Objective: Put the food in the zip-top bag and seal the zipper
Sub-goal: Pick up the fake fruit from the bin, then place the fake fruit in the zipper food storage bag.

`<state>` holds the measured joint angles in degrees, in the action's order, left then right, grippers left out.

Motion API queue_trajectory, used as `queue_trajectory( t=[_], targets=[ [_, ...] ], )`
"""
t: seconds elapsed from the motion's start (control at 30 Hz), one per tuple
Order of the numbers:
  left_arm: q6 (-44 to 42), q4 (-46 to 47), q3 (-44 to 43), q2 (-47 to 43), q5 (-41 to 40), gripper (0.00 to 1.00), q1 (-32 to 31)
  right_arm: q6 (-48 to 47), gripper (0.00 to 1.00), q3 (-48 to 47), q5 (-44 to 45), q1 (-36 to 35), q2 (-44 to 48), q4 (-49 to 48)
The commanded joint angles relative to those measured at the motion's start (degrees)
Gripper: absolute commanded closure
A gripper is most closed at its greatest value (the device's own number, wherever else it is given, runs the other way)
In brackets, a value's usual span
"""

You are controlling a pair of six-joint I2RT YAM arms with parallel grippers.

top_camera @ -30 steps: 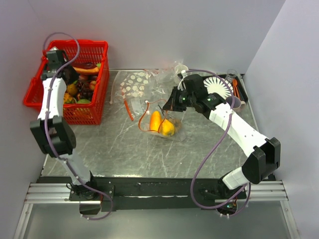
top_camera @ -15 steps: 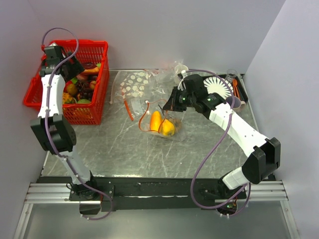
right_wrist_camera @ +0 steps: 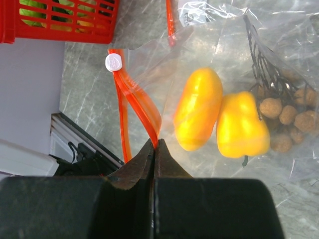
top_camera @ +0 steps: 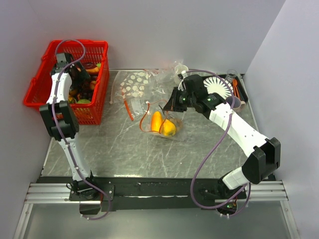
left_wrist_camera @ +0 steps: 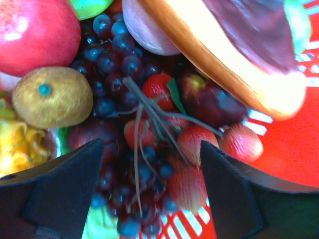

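Two yellow fruits (right_wrist_camera: 199,107) are seen in clear, crinkled zip-top bag (right_wrist_camera: 239,59); orange-red zipper (right_wrist_camera: 134,99) is pinched by pressed-together fingers of R gripper (right_wrist_camera: 154,147). L gripper (left_wrist_camera: 149,164) is held spread over far-left basket (top_camera: 102,94).

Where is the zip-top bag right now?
In the top view the zip-top bag lies mid-table, just right of the white-dotted bag, holding two yellow foods. The jaws of the right gripper pinch its orange-red zipper.

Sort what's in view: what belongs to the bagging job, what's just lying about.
Job: zip-top bag; zipper, pinched by the shut right gripper; yellow food in the bag; red basket under the open left gripper.
Lying about: white-dotted bag; white ribbed disc.
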<state>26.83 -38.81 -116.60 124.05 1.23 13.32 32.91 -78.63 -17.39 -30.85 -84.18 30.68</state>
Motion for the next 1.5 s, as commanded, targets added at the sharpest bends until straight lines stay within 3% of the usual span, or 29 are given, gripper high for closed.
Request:
queue_trajectory(
  t=[0.0,0.03,0.1,0.13,0.17,0.3,0.73,0.97,1.13,1.27,1.47],
  targets=[
    [0.2,1.6,-5.6,3.3,-0.4,0.27,0.7,-1.0,1.0,-0.9,0.8,0.6,1.7,-0.8],
    [-0.3,1.4,-6.6,4.0,-0.2,0.46,0.9,-0.9,1.0,-0.9,0.7,0.7,1.6,-0.9],
    [-0.8,-0.6,-9.5,4.3,-1.1,0.73,1.0,-1.4,1.0,-1.1,0.9,0.5,1.4,-0.5],
    [-1.4,-0.9,-9.6,3.4,-1.2,0.93,0.9,-1.5,1.0,-1.1,1.1,0.6,1.2,-0.2],
    [-1.7,0.6,-8.7,-0.1,-3.2,0.99,0.8,-1.7,1.0,-1.0,1.3,0.6,1.4,0.0],
    [-2.7,5.0,-1.1,-11.3,-7.2,0.99,0.8,-1.8,1.0,-0.7,1.8,0.7,1.3,-0.3],
    [-4.7,3.7,0.9,-30.4,-6.6,0.99,0.8,-2.5,1.0,-3.0,2.1,0.8,0.5,0.8],
    [-2.1,4.0,0.7,-37.2,3.0,0.99,0.8,-1.8,1.0,-3.1,1.2,0.9,0.3,0.1],
    [4.8,14.4,11.2,-44.2,18.8,0.99,0.9,-1.4,1.0,-4.1,0.2,0.9,-0.2,0.0],
    [10.6,20.5,17.2,-48.4,26.1,0.99,0.0,-1.2,1.0,-4.3,-1.2,0.9,-0.2,-0.5],
    [12.6,22.5,18.0,-49.4,27.6,0.99,-10.2,-0.6,1.0,-4.9,-3.8,0.9,-0.7,-1.5]
  ],
)
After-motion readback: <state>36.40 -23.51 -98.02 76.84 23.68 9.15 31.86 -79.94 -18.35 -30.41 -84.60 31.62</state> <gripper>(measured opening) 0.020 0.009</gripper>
